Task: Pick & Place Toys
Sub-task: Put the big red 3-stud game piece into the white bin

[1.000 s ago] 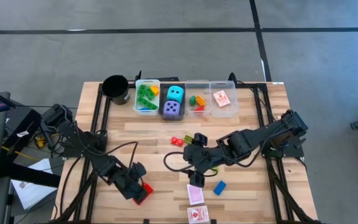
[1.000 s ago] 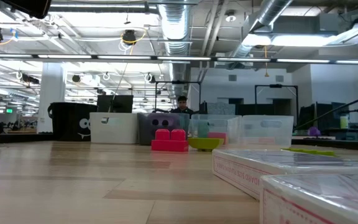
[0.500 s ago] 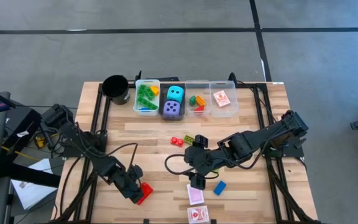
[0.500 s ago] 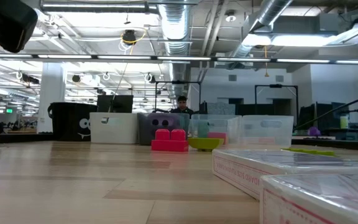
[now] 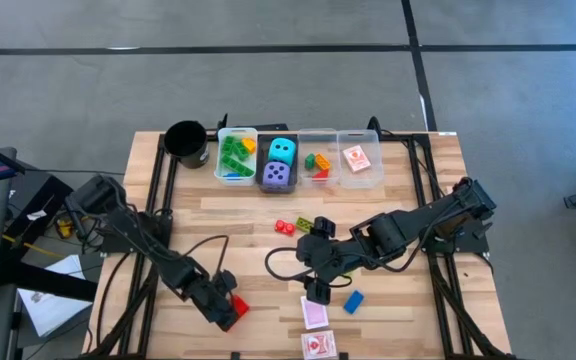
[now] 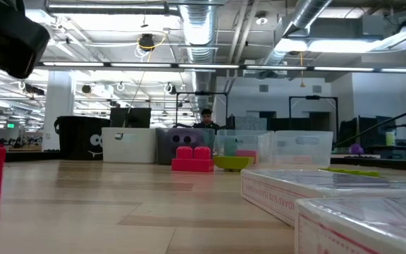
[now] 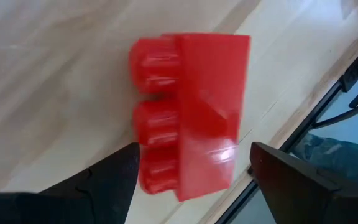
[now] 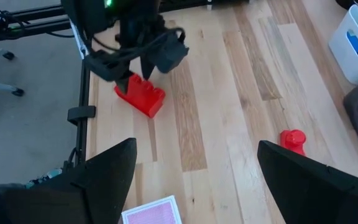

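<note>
red brick [image 7: 188, 115], purple die [image 5: 278, 175]

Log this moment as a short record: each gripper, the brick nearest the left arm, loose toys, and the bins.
left gripper: open, at the red brick near the table's front edge, brick on the wood between its fingers
right gripper: open, empty, above the upper red-white card
other loose toys: blue brick, small red brick, second card
bins: purple die, cyan die
</note>
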You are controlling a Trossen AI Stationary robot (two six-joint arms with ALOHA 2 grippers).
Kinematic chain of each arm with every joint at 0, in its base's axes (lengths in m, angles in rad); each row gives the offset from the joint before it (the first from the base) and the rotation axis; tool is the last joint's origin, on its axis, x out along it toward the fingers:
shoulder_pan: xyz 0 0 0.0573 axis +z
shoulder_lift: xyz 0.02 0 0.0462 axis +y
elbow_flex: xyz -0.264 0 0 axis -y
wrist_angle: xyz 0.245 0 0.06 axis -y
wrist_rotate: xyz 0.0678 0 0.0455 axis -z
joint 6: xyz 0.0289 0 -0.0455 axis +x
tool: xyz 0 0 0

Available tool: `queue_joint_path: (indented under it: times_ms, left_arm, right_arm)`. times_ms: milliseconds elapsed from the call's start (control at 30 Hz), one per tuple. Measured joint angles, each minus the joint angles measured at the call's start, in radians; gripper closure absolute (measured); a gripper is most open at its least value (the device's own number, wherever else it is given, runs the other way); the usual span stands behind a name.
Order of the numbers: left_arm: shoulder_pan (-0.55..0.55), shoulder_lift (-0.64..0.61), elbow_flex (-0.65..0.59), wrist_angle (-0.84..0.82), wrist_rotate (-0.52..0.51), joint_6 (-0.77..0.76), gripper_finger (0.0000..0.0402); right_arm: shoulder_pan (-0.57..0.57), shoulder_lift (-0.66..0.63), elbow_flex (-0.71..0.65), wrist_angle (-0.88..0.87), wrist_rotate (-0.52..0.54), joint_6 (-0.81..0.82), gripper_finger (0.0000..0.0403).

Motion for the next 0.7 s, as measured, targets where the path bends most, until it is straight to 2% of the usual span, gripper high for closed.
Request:
queue_joint_path:
  times_ms: [367, 700]
  left_arm:
    - [0.0, 0.121, 0.002, 0.21, 0.073, -0.001, 0.0102]
    - [0.006, 0.126, 0.0, 0.307, 0.009, 0.0, 0.0109]
  right_arm:
    - [0.0, 0.0, 0.0, -0.009, 0.0, 0.015, 0.0075]
    - [0.002, 0.0, 0.001, -0.012, 0.0, 0.015, 0.0075]
